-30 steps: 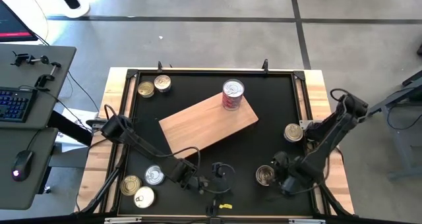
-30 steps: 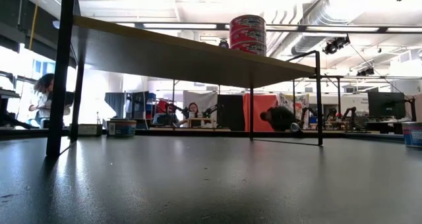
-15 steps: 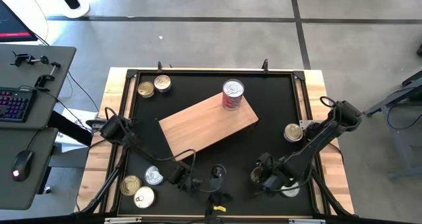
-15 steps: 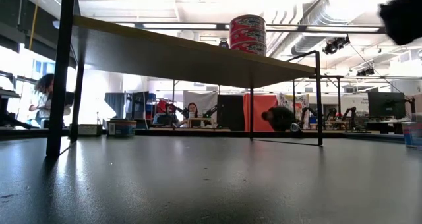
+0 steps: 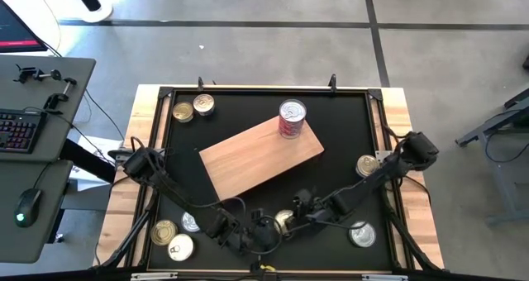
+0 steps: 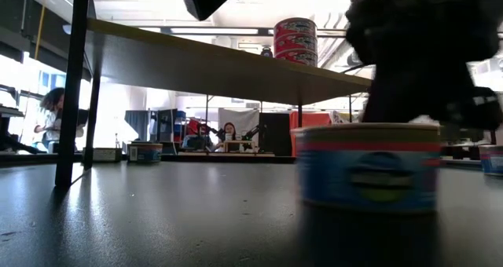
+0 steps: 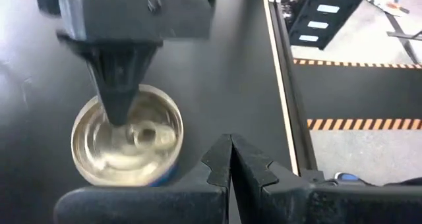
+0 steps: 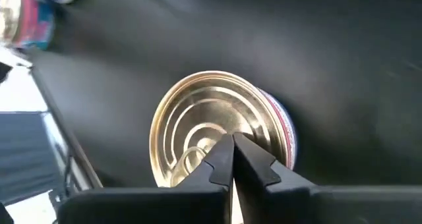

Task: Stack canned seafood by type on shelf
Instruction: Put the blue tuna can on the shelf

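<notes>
Grey desk (image 5: 50, 161), keyboard (image 5: 18, 132), mouse (image 5: 27, 205), seated person (image 6: 52, 114)

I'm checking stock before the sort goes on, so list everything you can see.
shelf: one, light-brown wood, table middle, set at an angle
red-labelled cans: three, stacked, silver top, on the shelf's end
corner tins: two, gold and silver tops, high view's upper-left table corner
lower-left tins: three, one gold, two silver
right-edge tin: one, silver-gold
lower-right tin: one, silver
middle tin: one, pale gold top, blue and pink label, front middle
table: one, black
keyboard and mouse: one each, dark, grey side desk
left gripper: shut, beside the middle tin
right gripper: shut, tips over the middle tin's top
</notes>
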You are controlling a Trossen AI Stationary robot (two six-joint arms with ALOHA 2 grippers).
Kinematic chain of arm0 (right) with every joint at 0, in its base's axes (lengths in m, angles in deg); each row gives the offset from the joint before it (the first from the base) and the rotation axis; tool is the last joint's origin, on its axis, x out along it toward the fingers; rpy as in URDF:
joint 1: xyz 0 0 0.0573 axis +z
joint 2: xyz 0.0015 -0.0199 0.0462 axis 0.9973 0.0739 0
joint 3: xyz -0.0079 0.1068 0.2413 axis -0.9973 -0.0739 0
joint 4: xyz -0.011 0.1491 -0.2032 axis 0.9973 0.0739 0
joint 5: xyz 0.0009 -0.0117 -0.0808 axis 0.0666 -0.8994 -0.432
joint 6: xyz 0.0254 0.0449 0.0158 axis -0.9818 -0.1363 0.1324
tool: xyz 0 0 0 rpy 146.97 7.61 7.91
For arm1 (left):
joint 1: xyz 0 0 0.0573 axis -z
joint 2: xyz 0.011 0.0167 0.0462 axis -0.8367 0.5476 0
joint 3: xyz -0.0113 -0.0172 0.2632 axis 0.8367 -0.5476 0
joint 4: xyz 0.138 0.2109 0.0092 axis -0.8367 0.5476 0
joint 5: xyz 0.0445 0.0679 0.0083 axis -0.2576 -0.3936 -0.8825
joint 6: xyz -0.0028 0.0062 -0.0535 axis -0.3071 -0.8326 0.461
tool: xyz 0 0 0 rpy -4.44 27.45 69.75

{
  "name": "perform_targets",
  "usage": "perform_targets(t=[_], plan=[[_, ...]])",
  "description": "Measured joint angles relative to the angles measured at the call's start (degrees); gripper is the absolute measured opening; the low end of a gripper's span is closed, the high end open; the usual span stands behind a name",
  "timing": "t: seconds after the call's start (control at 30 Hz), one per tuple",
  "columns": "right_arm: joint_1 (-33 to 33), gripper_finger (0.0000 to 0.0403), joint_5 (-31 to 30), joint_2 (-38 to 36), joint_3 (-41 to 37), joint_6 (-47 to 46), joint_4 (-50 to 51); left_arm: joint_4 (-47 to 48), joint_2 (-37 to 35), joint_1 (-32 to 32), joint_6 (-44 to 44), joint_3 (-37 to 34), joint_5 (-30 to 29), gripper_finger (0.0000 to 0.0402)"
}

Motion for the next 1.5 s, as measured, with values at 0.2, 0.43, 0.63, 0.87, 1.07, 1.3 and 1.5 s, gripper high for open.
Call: perform_targets(t=[0.2,0.43,0.63,0.87,1.07,1.3,1.5], plan=[[0.18,0.0000,0.36,-4.67,0.03,3.23,-0.33,1.46,0.00,0.07,0.00,0.00,-0.42,0.0000],[3.25,0.0000,-0.23,-8.43,0.01,-0.82,10.26,9.44,1.27,0.25,3.32,0.00,-8.33,0.0000],[3.94,0.0000,-0.15,-6.21,-0.01,-6.73,12.72,7.43,4.40,-0.34,2.99,0.06,-9.71,0.0000],[2.77,0.0000,1.60,-1.27,0.06,-10.38,9.59,7.19,6.91,-0.63,6.29,0.13,-10.13,0.0000],[1.67,0.0000,1.66,0.39,0.06,-10.37,7.24,7.46,6.75,-0.64,6.43,0.07,-11.37,0.0000],[0.20,0.0000,1.63,0.40,0.07,-10.33,8.03,8.60,6.05,-0.58,5.50,-0.07,-14.06,0.0000],[0.03,0.0000,1.30,0.40,0.10,-10.33,7.66,9.93,5.26,-0.87,4.86,-0.04,-15.95,0.0000]])
